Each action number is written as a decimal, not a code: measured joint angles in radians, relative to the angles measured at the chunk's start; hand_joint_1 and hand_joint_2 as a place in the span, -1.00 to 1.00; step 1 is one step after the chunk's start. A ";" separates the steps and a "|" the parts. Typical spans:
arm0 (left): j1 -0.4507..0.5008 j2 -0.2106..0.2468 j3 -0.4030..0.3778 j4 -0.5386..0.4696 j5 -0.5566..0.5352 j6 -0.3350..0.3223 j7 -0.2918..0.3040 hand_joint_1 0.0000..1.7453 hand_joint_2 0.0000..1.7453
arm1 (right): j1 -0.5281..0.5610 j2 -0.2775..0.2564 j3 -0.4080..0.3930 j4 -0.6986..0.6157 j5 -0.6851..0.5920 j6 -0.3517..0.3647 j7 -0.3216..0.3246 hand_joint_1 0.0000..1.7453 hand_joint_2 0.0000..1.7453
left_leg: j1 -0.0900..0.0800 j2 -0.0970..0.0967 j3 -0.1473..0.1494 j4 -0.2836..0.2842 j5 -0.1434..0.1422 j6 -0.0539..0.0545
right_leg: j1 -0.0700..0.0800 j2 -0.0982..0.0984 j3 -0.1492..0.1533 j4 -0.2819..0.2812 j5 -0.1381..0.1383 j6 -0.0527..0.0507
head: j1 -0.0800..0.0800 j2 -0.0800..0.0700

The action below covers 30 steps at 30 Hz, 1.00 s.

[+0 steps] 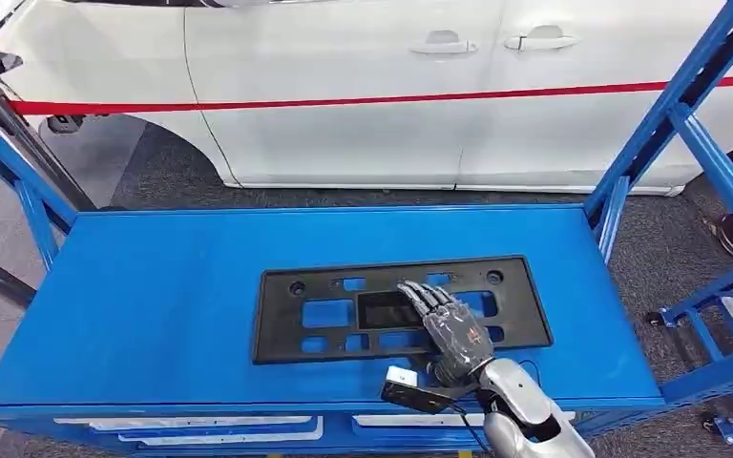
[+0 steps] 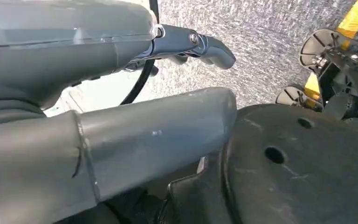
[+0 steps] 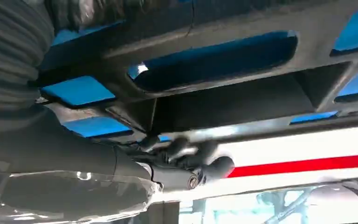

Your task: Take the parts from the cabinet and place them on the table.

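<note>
Head view, part: black plastic frame [image 1: 396,307] is held tilted over the blue table [image 1: 153,315].
Right hand [image 1: 450,329]: gripping the frame's near edge, fingers on top.
Left hand [image 2: 121,107]: can't tell.
Background: white car [image 1: 363,86] behind the table.

One black part [image 1: 396,307], one blue table [image 1: 153,315], one white car [image 1: 344,95].

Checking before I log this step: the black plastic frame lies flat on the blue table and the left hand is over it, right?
Not quite. It is the right hand over the black plastic frame, as the head view shows. The frame does not lie flat on the blue table.
</note>
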 joint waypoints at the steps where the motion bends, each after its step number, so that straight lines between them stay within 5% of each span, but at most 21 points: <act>1: 0.000 -0.002 0.000 0.000 0.001 0.002 0.000 -1.00 -1.00 | 0.001 0.002 0.000 0.001 0.002 -0.001 0.001 1.00 1.00 | 0.000 0.000 0.000 0.000 0.000 0.000 | 0.000 0.000 0.000 0.000 0.000 0.000 | 0.000 0.000; 17: 0.001 -0.009 -0.069 0.000 0.097 0.008 -0.007 -1.00 -1.00 | 0.034 0.016 -0.006 -0.019 0.053 -0.016 -0.006 1.00 1.00 | -0.003 0.000 0.009 0.000 -0.003 0.000 | 0.000 0.000 0.010 -0.004 -0.003 0.005 | 0.000 0.000; 18: 0.001 -0.009 -0.075 0.000 0.103 0.008 -0.008 -1.00 1.00 | 0.038 0.016 -0.009 -0.023 0.053 -0.016 -0.008 1.00 1.00 | -0.003 0.000 0.009 0.000 -0.003 0.000 | 0.000 0.000 0.010 -0.004 -0.003 0.005 | 0.000 0.000; 30: 0.001 -0.009 -0.137 0.001 0.155 0.008 -0.014 -1.00 1.00 | 0.083 0.015 -0.042 -0.078 0.054 -0.028 -0.012 1.00 1.00 | -0.004 0.000 0.009 0.000 -0.004 0.001 | 0.000 0.000 0.011 -0.004 -0.003 0.005 | 0.000 0.000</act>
